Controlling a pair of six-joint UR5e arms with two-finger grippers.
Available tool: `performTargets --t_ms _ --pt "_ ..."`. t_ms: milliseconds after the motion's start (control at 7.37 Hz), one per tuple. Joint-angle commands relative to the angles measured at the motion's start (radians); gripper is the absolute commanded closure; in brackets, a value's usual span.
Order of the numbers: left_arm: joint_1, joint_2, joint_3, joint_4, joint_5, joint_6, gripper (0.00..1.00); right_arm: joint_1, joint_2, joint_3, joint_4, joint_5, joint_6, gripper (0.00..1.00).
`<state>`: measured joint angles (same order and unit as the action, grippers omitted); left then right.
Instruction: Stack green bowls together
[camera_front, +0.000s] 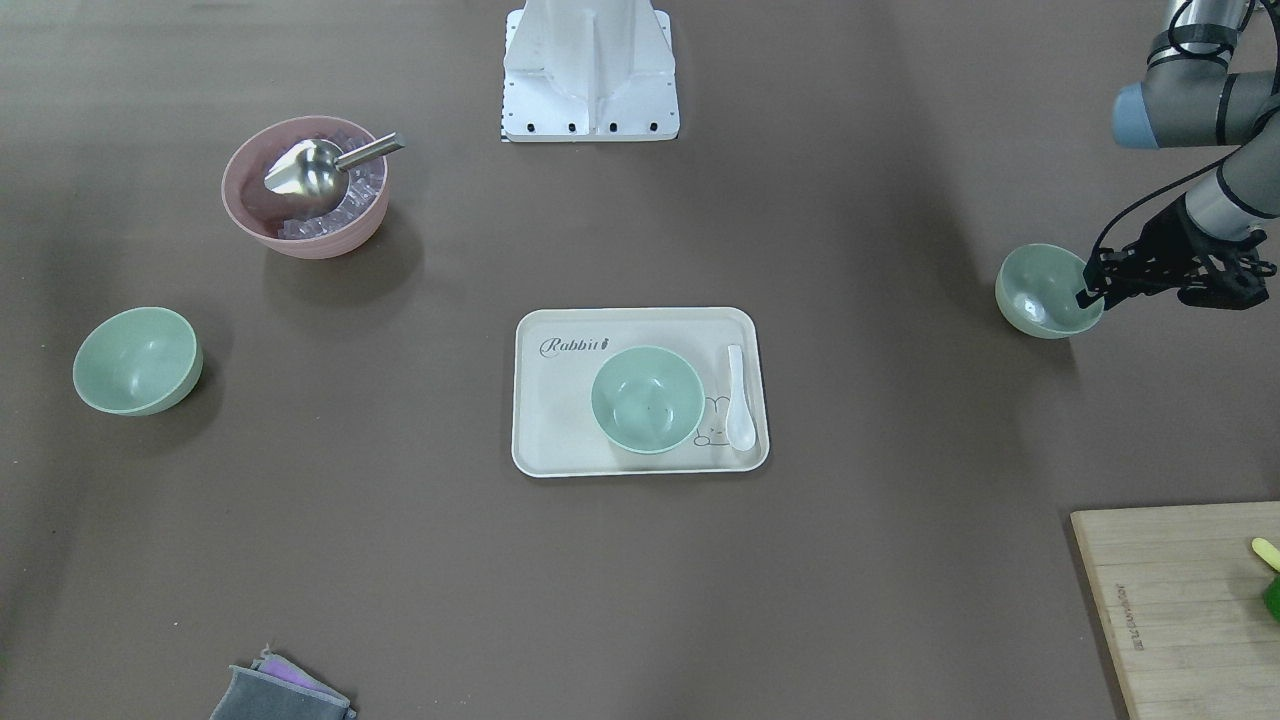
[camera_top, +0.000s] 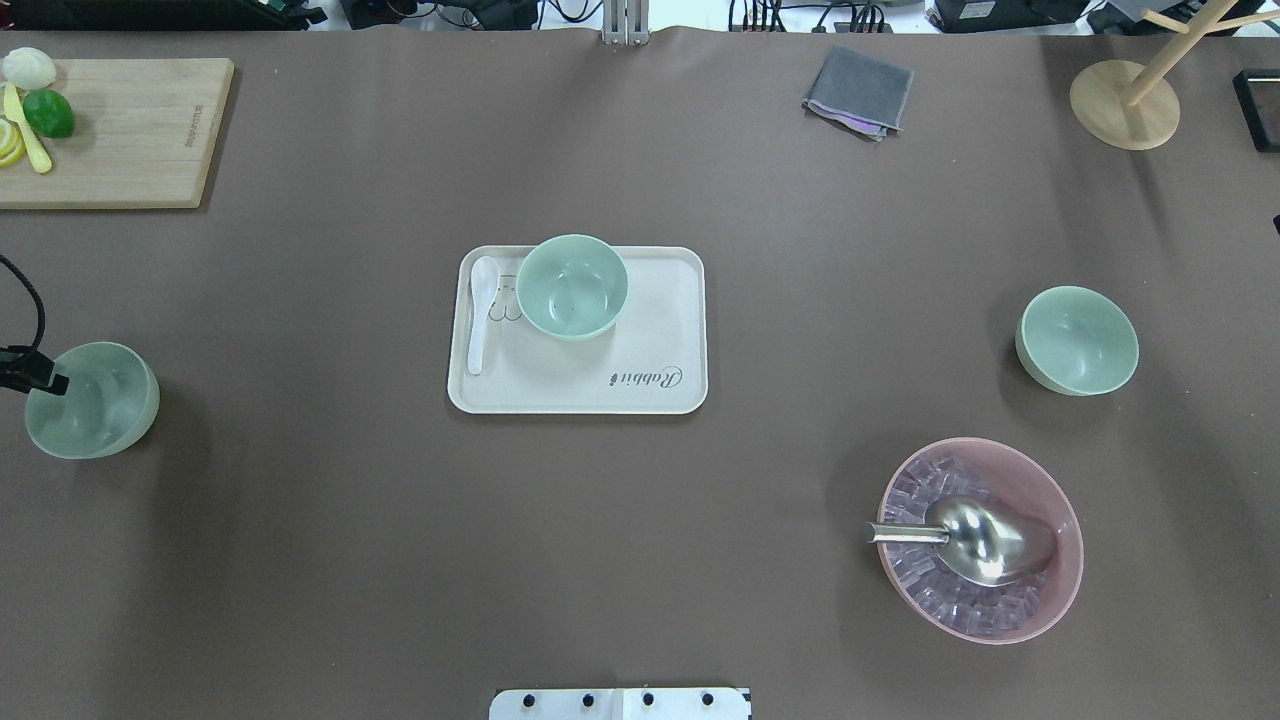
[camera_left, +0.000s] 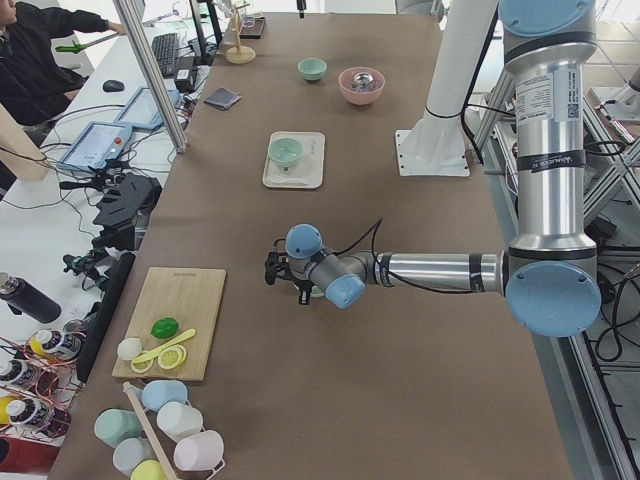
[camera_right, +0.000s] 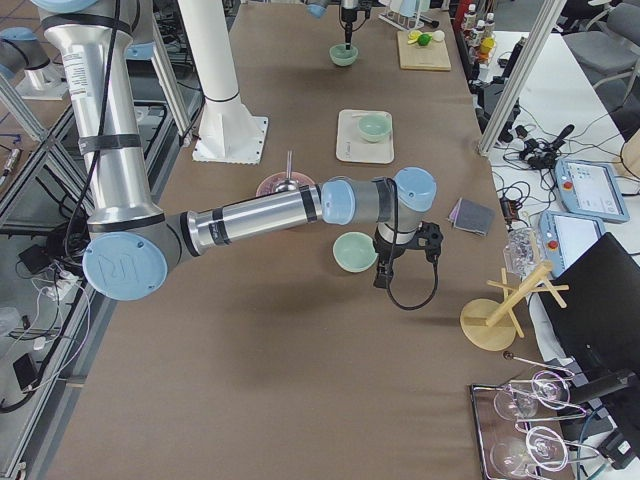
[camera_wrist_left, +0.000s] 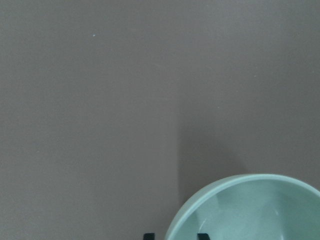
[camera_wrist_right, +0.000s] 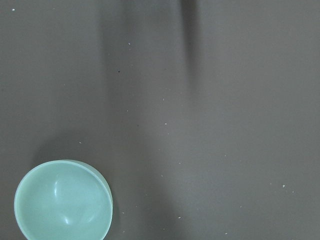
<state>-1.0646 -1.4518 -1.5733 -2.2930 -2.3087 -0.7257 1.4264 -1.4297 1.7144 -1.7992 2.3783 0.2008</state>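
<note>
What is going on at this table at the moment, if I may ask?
The robot is to stack bowls, and none are nested yet. The left gripper has its fingers open astride the rim of the near bowl, one inside and one outside. The right gripper hangs just beside a second bowl; it is open. The third bowl sits on the tray in the middle.

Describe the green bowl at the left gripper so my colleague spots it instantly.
From the cream tray mid-table, go to the robot's left end, where the wooden cutting board lies. That green bowl is the only one of three with the left gripper straddling its rim.
</note>
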Motion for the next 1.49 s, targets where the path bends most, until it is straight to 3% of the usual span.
performTargets --t_ms 0,271,678,814,1085,1356 --pt "0.002 0.045 -0.039 0.001 0.0 0.0 0.59 -0.001 0.0 0.004 0.0 0.001 0.002 0.0" --pt "0.009 0.05 -0.039 0.001 0.0 0.0 0.66 -0.001 0.0 0.004 0.0 0.001 0.002 0.0" --pt "0.014 0.042 -0.036 0.003 0.002 -0.001 0.67 -0.001 0.0 0.002 0.0 -0.001 0.002 0.0" --pt "0.014 0.042 -0.037 0.003 0.0 -0.001 0.75 -0.001 0.0 0.002 0.0 -0.001 0.002 0.0" --pt "0.014 0.047 -0.037 0.003 0.0 -0.001 1.0 -0.001 0.0 0.002 0.0 -0.001 0.002 0.0" --pt "0.012 0.047 -0.047 0.009 -0.056 -0.003 1.0 0.0 0.0 0.002 0.001 -0.002 0.0 0.0"
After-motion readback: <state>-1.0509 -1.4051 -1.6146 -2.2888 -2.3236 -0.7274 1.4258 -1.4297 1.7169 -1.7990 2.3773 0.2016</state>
